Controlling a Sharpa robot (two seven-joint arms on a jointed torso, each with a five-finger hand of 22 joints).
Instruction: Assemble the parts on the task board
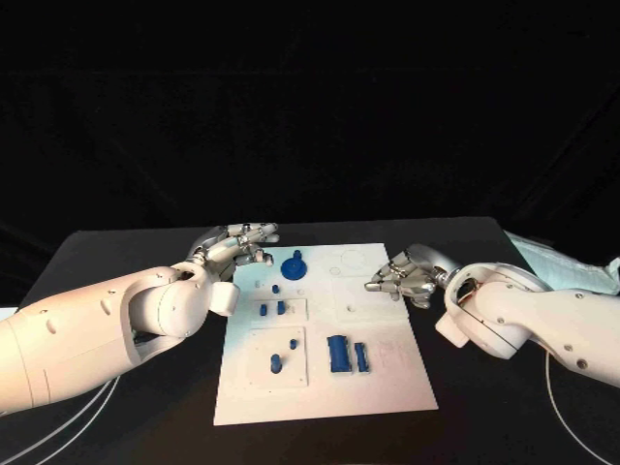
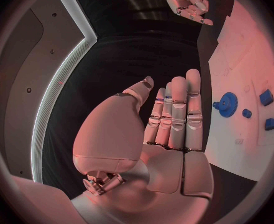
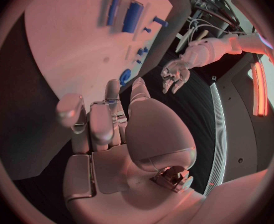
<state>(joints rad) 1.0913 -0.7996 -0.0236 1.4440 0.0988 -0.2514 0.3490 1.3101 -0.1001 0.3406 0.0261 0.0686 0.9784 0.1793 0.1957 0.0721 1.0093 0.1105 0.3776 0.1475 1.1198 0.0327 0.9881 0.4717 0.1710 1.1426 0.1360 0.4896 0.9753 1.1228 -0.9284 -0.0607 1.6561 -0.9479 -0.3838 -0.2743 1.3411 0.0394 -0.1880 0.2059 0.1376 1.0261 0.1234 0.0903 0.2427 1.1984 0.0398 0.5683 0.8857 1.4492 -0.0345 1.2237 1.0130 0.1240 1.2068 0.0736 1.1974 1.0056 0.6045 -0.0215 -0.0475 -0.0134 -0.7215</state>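
Note:
The white task board (image 1: pixel 325 392) lies in the middle of the black table. A round blue toothed part (image 1: pixel 294 266) sits near its far edge, small blue parts (image 1: pixel 272 310) stand in a plate below it, and two long blue blocks (image 1: pixel 341 354) lie lower down. My left hand (image 1: pixel 237 244) hovers at the board's far left corner, its fingers (image 2: pixel 174 114) straight and holding nothing, beside the toothed part (image 2: pixel 227 104). My right hand (image 1: pixel 405 274) hangs over the board's right edge with loosely bent fingers (image 3: pixel 96 119) and nothing in them. The long blocks (image 3: pixel 132 16) lie nearer to me than it.
A crumpled pale sheet (image 1: pixel 569 263) lies on the table at the far right. Thin cables (image 1: pixel 59 426) run along the table's near left. Bare black table surrounds the board on both sides.

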